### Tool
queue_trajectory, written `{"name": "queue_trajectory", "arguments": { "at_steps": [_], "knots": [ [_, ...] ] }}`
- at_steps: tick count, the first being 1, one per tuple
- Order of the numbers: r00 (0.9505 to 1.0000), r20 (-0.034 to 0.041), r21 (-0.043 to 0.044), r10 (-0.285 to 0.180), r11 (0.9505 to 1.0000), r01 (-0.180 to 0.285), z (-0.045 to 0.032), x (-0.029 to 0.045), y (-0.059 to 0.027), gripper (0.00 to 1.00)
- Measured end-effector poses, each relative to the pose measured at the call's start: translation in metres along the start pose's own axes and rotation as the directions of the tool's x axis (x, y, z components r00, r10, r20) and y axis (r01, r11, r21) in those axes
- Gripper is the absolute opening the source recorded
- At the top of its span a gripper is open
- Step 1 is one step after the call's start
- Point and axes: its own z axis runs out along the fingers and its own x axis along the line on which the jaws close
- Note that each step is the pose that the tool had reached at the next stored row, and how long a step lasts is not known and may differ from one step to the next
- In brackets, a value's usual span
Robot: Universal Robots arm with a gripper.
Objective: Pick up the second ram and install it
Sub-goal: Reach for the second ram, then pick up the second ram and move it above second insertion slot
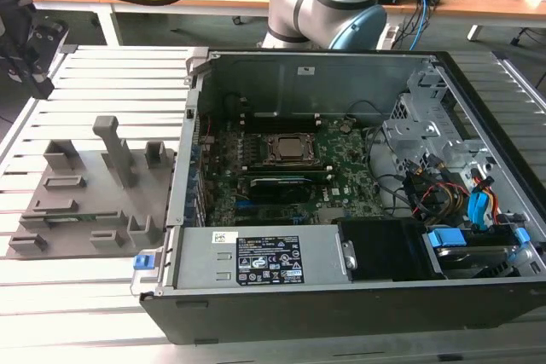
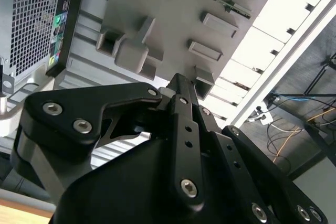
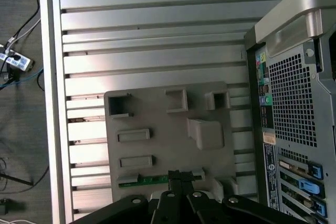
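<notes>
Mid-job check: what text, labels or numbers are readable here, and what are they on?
Black label on the grey metal box: print too small to read.
Small white sticker beside it: unreadable.
White sticker on the case's inner wall: unreadable.
Rear-panel sticker in the first wrist view: blurred.
Nothing can be quoted.

The gripper (image 2: 181, 81) is hovering above the grey tray (image 2: 157, 9), its fingertips meeting on nothing. The second ram (image 2: 230, 7) is lying in a tray slot at the gripper's one o'clock, and the computer case (image 2: 37, 24) is lying at ten o'clock.
</notes>
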Motion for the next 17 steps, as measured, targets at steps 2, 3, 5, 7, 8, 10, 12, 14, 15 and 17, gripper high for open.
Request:
{"name": "queue_trajectory", "arguments": {
  "at_steps": [2, 3, 5, 7, 8, 10, 12, 14, 15, 17],
  "knots": [
    [1.0000, 0.0001, -0.0001, 0.000, 1.0000, 0.000, 0.0006, -0.0003, -0.0041, 0.11],
    [1.0000, 0.0000, 0.0000, 0.000, 1.0000, 0.000, 0.0007, -0.0004, -0.0056, 0.11],
    [1.0000, 0.0000, 0.0000, 0.000, 1.0000, 0.000, 0.0009, -0.0005, -0.0066, 0.11],
    [1.0000, 0.0000, 0.0000, 0.000, 1.0000, 0.000, 0.0010, -0.0005, -0.0067, 0.11],
    [1.0000, 0.0000, 0.0000, 0.000, 1.0000, 0.000, 0.0010, -0.0005, -0.0067, 0.11],
    [1.0000, 0.0000, 0.0000, 0.000, 1.0000, 0.000, 0.0010, -0.0005, -0.0068, 0.11],
    [1.0000, 0.0000, 0.0000, 0.000, 1.0000, 0.000, 0.0010, -0.0005, -0.0068, 0.11],
    [1.0000, 0.0000, 0.0000, 0.000, 1.0000, 0.000, 0.0010, -0.0005, -0.0068, 0.11],
    [1.0000, 0.0000, 0.0000, 0.000, 1.0000, 0.000, 0.0011, -0.0005, -0.0069, 0.11],
    [1.0000, 0.0000, 0.0001, -0.001, 1.0000, 0.001, 0.0011, -0.0005, -0.0069, 0.11]
  ]
}}
